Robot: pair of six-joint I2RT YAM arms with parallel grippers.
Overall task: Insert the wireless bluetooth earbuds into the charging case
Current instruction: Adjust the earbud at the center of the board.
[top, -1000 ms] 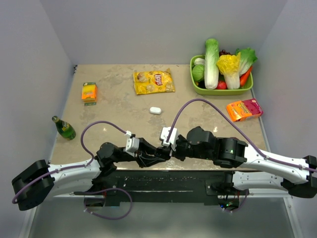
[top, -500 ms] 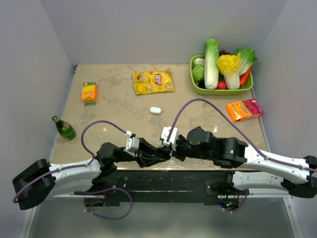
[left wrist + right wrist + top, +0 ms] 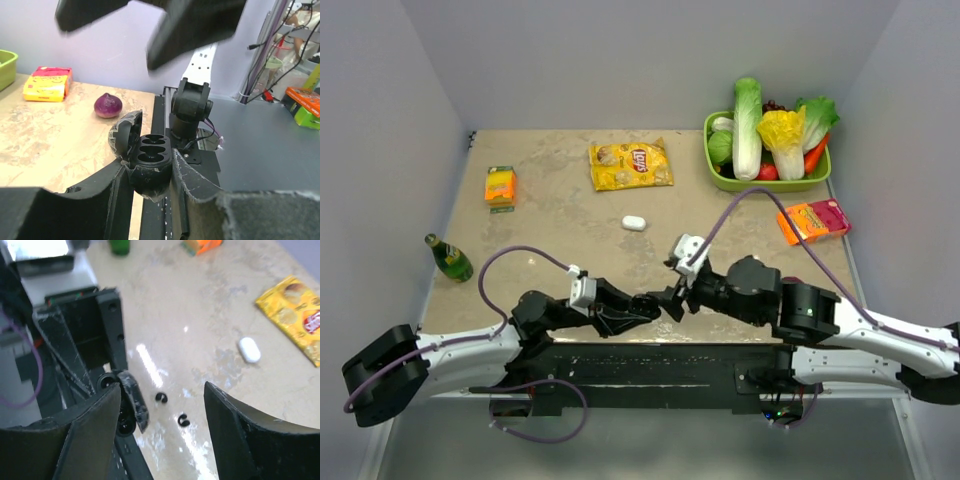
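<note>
- Left gripper: jaws pinching black case from both sides, at the table's near edge.
- Black case: lid hinged open and standing up; dark sockets facing up; cannot tell whether filled.
- Right gripper: jaws spread wide, nothing between; poised over the black case, close to the left gripper.
- Buds: two dark, lying on the table just beside the black case, apart from each other, untouched.
- White case: closed, flat at mid-table, well apart from both grippers, near the chips bag.
- Also on the table:
  - orange box and green bottle, left side;
  - green basket of vegetables, far right;
  - orange-pink packet, right edge;
  - purple onion, near the packet.
</note>
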